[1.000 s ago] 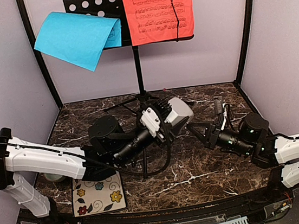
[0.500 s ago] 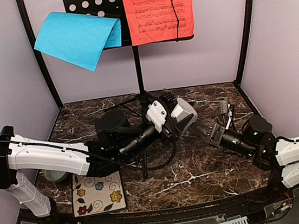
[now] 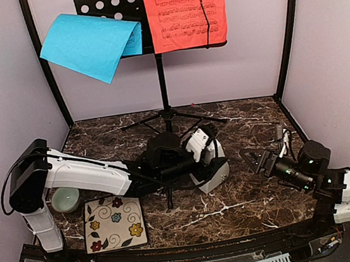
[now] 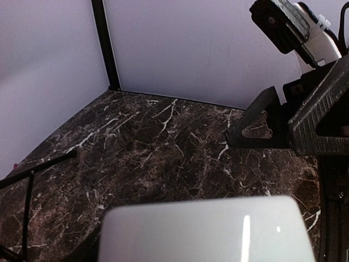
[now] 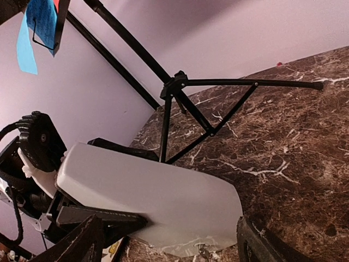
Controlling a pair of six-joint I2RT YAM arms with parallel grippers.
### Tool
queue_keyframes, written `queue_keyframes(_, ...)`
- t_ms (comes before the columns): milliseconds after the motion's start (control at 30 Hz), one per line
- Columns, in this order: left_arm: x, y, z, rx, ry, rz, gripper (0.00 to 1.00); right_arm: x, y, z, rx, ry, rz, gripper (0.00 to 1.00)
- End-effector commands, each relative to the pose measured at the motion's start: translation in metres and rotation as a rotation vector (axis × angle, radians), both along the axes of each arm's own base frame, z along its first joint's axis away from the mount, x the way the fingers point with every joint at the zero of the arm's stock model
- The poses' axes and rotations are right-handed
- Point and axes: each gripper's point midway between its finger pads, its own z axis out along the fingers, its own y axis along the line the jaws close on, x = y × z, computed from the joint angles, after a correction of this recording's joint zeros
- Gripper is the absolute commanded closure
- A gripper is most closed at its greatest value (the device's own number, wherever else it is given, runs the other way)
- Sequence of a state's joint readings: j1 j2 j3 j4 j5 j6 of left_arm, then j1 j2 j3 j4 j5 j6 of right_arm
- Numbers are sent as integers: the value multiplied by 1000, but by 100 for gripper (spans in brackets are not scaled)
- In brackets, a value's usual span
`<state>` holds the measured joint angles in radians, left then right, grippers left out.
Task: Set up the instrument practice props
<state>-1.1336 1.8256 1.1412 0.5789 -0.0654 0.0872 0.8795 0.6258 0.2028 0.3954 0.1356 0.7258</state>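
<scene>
Marble table (image 3: 248, 205), midway between side edges: your left gripper (image 3: 204, 163) clamps the metronome (image 3: 217, 175), right gripper (image 3: 255, 159) gapes empty nearby, so seat its base flat, clear of the music stand (image 3: 162, 81) legs, before releasing.

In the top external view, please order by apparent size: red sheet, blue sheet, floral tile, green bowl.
1. red sheet and blue sheet: too alike to rank; the red is cut by the frame's top edge, the blue droops.
2. floral tile.
3. green bowl, partly hidden.
</scene>
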Motion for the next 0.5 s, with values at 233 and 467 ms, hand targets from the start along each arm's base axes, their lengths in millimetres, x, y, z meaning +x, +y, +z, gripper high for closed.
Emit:
queue_keyframes(233,-2,-25,15,-112,89,-37,82,13,10,22,-147,-4,-8,14)
queue_keyframes(467,-6,-17,12,-121,112,-48,28,19,15,32,-168,-7,-13,14)
